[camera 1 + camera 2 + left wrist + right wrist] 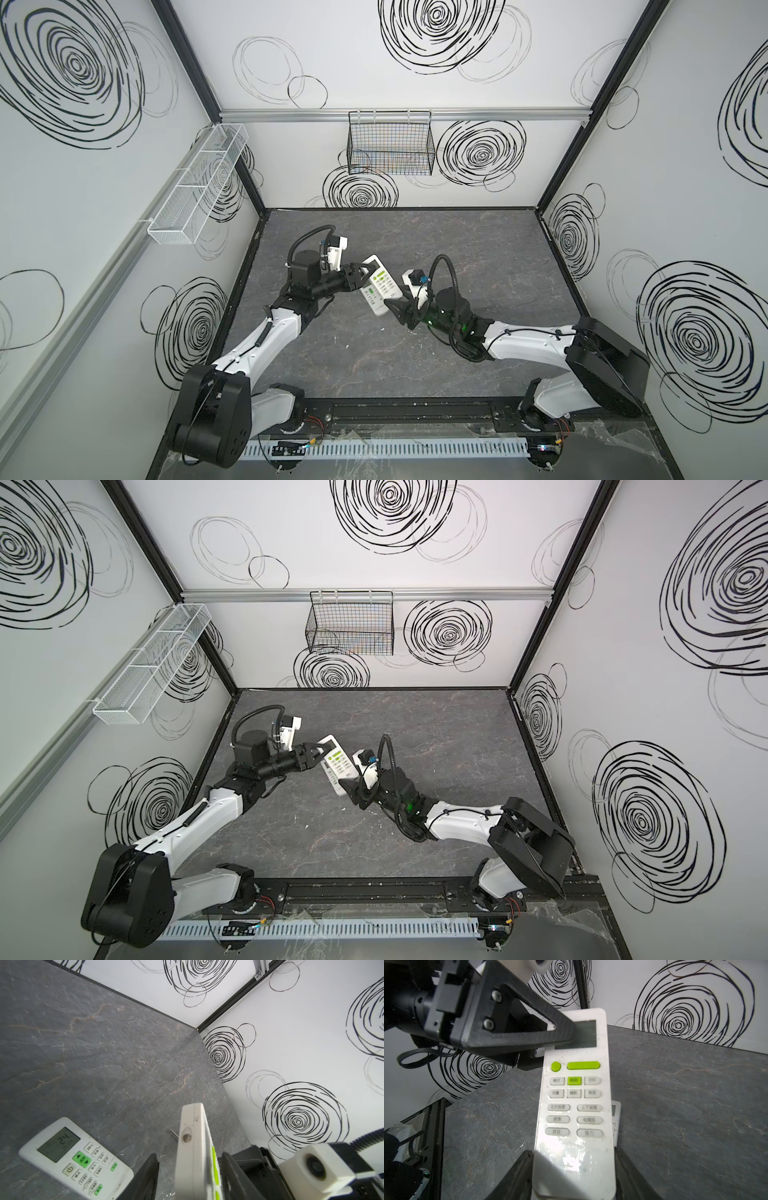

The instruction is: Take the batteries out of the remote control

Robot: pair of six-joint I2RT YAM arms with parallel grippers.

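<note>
White remote [574, 1093] hangs above the bench [457, 353], right claw [572, 1151] clamped on its near end; left claw [190, 1155] straddles its far end, grip unclear. A second remote [72, 1157] lies beneath. Its batteries are hidden. Left mesh basket [195, 187], far wire basket [390, 149]: contents unclear.

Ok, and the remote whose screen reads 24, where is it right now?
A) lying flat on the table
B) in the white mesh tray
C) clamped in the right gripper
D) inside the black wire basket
A: the left wrist view shows the remote reading 24 lying face up on the table, while the right gripper holds a different one, the blank-screen remote.
</note>
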